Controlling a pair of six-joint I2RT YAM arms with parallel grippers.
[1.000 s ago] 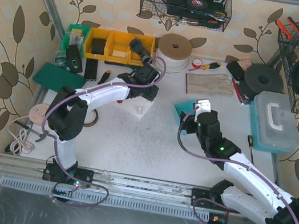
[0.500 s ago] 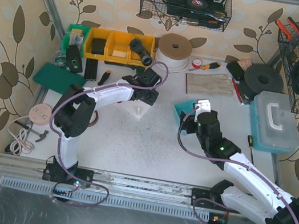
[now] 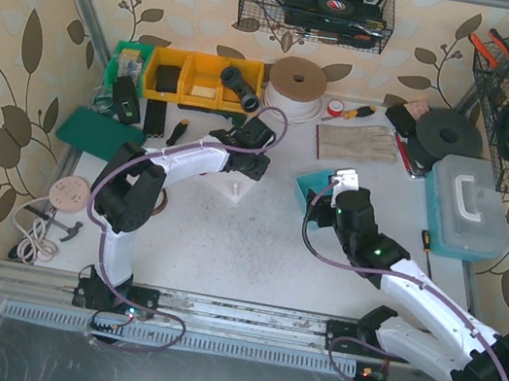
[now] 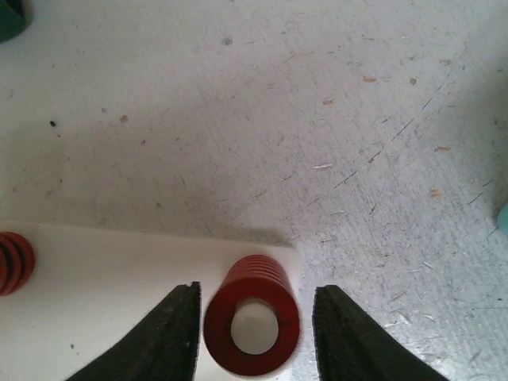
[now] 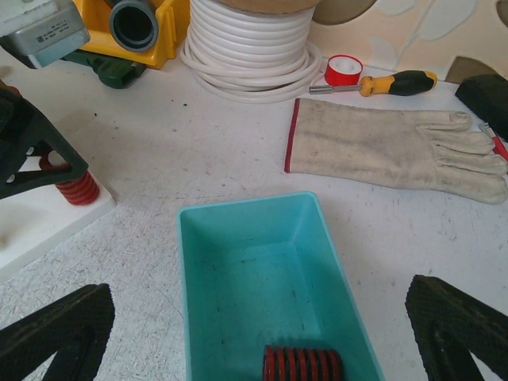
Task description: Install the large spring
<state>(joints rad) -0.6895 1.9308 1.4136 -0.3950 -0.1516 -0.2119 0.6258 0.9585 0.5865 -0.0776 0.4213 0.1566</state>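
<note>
The large red spring (image 4: 252, 321) stands upright on the corner of a white base block (image 4: 119, 302), seen end-on. My left gripper (image 4: 255, 292) is open, with one jaw on each side of the spring; both jaws are close to it. A smaller red spring (image 4: 14, 262) stands further left on the block. From above, the left gripper (image 3: 246, 161) hangs over the block (image 3: 235, 187). My right gripper (image 5: 258, 317) is open and empty above a teal bin (image 5: 246, 208), in which another red spring (image 5: 302, 363) lies.
A work glove (image 5: 397, 151), a screwdriver (image 5: 389, 82), red tape (image 5: 344, 69) and a coil of white cable (image 5: 250, 48) lie behind the bin. Yellow bins (image 3: 190, 78) stand at the back left and a light blue case (image 3: 467, 206) at the right.
The left arm has changed pose slightly, its elbow swinging inward, and its gripper has moved down over the white block. The right arm has not moved.
</note>
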